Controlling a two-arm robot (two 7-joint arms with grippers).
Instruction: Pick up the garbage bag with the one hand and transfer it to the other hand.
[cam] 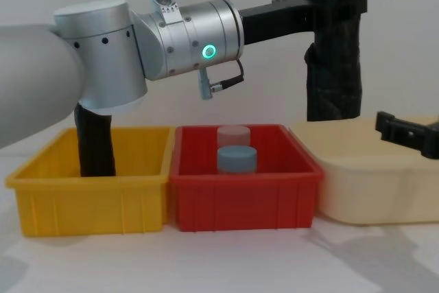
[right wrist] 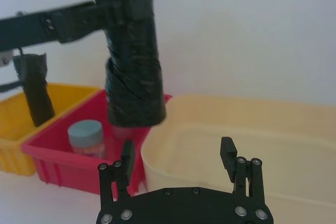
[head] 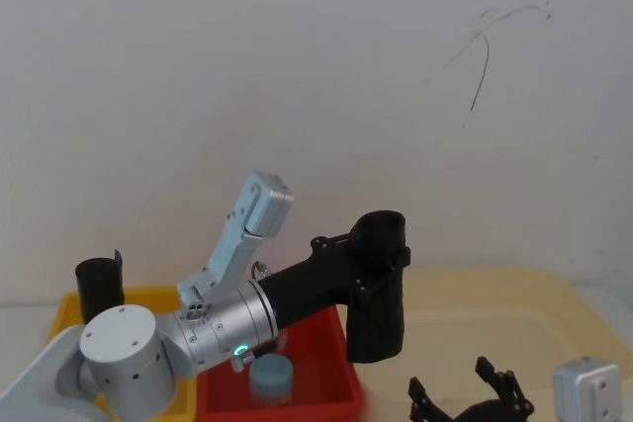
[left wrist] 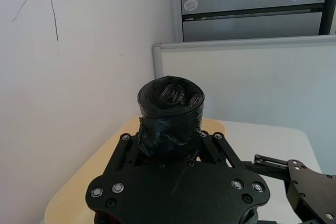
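The big cream tub (cam: pixel 357 190) sits on my right, beside the red bin (cam: pixel 243 200) and the yellow bin (cam: pixel 89 200). My left pincer (head: pixel 381 262) squeezes the garbage bag (cam: pixel 334 53) and holds it upright in the air, above where the red bin meets the tub. My right pincer (right wrist: pixel 177 153) hangs wide open lower down, by the tub, not touching the bag.

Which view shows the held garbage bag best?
Chest view: the garbage bag shows side-on, nearly full length, clamped near its top by the left hand. Head view sees it from above, left wrist sees its top end, right wrist crops the top.
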